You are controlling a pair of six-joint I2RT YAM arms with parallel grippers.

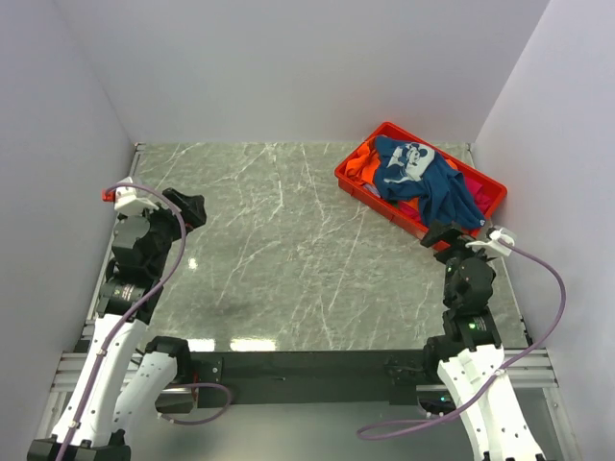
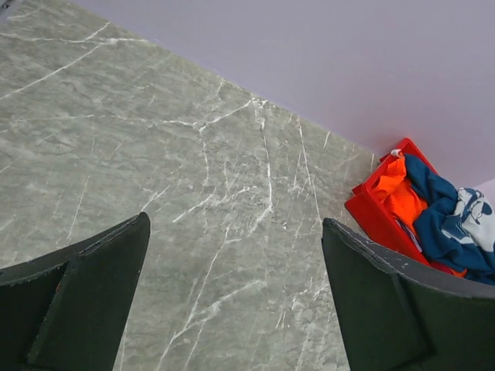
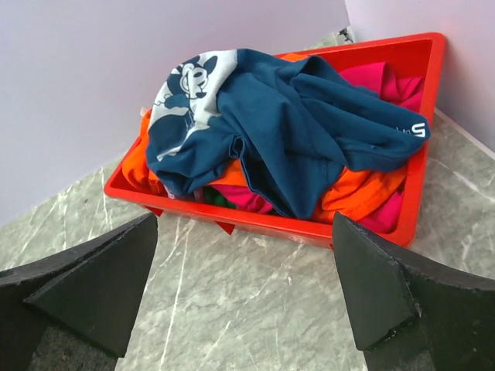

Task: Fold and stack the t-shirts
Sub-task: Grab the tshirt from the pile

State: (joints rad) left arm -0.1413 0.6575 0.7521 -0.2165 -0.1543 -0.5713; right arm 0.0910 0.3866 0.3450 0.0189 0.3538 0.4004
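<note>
Top view, as I see it from my station:
- left claw (image 1: 187, 206): over the left side of the bench (image 1: 288, 259), holding nothing.
- right claw (image 1: 444, 233): right side, just near of the red crate (image 1: 352, 183), holding nothing.
- red crate: far right corner of the bench, set at an angle.
- navy t-shirt (image 1: 437, 187): crumpled on top of the pile in the crate, pale mouse print facing up.
- orange t-shirt (image 1: 360, 163): under the navy one, showing at the crate's left end.

Left wrist view:
- left claw (image 2: 232, 224): jaws spread fully wide, only marbled bench between them, touching no cloth.
- crate and shirts: well apart, far right.

Right wrist view:
- right claw (image 3: 246, 224): jaws spread fully wide, gripping nothing; I cannot tell whether the tips touch the bench.
- navy t-shirt (image 3: 302, 131): draped across the heap, one part reaching the crate's right wall.
- orange t-shirt (image 3: 360, 193): beneath it.
- pink t-shirt (image 3: 379, 77): lowest, showing at the far right and the near edge.
</note>
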